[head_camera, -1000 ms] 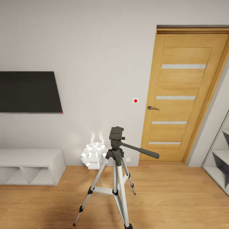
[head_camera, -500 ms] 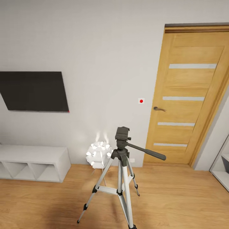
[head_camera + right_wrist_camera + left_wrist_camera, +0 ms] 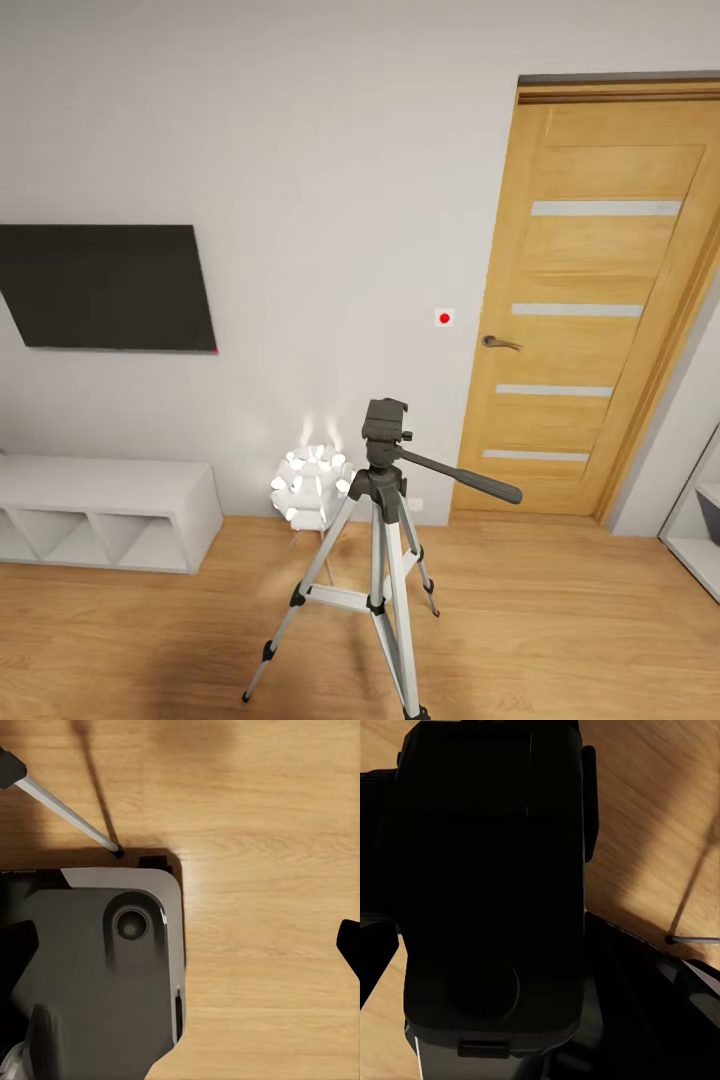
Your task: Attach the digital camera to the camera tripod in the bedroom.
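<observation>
Silver-legged camera tripod (image 3: 383,560): unchanged from half a second ago, view settled; wooden door (image 3: 590,300) behind-right, globe lamp (image 3: 312,487) behind-left. Claw states: cannot tell. Approach apparently finished.

A black wall screen (image 3: 105,287) hangs above a low white cube shelf (image 3: 105,510). A lit white spiky globe lamp (image 3: 312,488) sits on the wood floor (image 3: 560,620), left of a honey-coloured door (image 3: 590,300) and small red-dotted wall plate (image 3: 444,318).

Silver-legged, dark-grey-headed camera tripod (image 3: 380,540); honey-coloured door (image 3: 600,300) with pale stripes; black wall screen (image 3: 105,287); white cube shelf (image 3: 100,510).
</observation>
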Available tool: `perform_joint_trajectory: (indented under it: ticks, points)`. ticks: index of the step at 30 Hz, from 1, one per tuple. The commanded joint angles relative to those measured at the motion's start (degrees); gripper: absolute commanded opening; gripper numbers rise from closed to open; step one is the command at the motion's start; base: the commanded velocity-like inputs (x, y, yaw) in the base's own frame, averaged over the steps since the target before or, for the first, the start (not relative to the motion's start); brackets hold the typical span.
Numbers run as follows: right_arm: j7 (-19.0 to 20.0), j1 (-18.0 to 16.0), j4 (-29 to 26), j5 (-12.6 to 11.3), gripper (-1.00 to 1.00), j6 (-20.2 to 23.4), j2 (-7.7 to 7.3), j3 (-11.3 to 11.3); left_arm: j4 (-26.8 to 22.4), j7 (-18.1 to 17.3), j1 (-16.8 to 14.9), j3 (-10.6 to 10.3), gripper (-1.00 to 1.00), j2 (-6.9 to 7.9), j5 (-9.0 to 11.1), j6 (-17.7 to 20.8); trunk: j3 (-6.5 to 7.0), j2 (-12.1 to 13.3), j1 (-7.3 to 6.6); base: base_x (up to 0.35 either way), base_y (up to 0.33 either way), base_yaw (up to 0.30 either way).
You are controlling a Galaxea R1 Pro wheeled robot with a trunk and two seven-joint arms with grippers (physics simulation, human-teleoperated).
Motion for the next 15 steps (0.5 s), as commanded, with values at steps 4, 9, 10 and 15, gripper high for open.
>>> perform_joint_trajectory:
  ticks: [4, 9, 10, 15]
  points:
    - [0.1, 0.0, 0.2, 0.6, 1.00, -0.2, -0.04, -0.5, 0.0, -0.1, 0.0, -0.5, -1.00, -0.03, 0.5, 0.0, -0.02, 0.0, 0.02, 0.000, 0.000, 0.000]
    - [0.0, -0.1, 0.2, 0.6, 1.00, -0.4, -0.02, -0.5, 0.0, -0.1, 0.0, -0.5, -1.00, -0.01, 0.4, 0.0, -0.02, 0.0, 0.02, 0.000, 0.000, 0.000]
    - [0.0, -0.1, 0.2, 0.6, 1.00, -0.4, -0.03, -0.5, 0.0, -0.1, 0.0, -0.5, -1.00, -0.02, 0.4, 0.0, -0.02, 0.0, 0.02, 0.000, 0.000, 0.000]
    - [-0.1, -0.1, 0.1, 0.7, 1.00, -0.2, -0.11, -0.4, 0.0, -0.1, 0.0, -0.5, -1.00, -0.05, 0.4, 0.0, -0.02, 0.0, 0.02, 0.000, 0.000, 0.000]
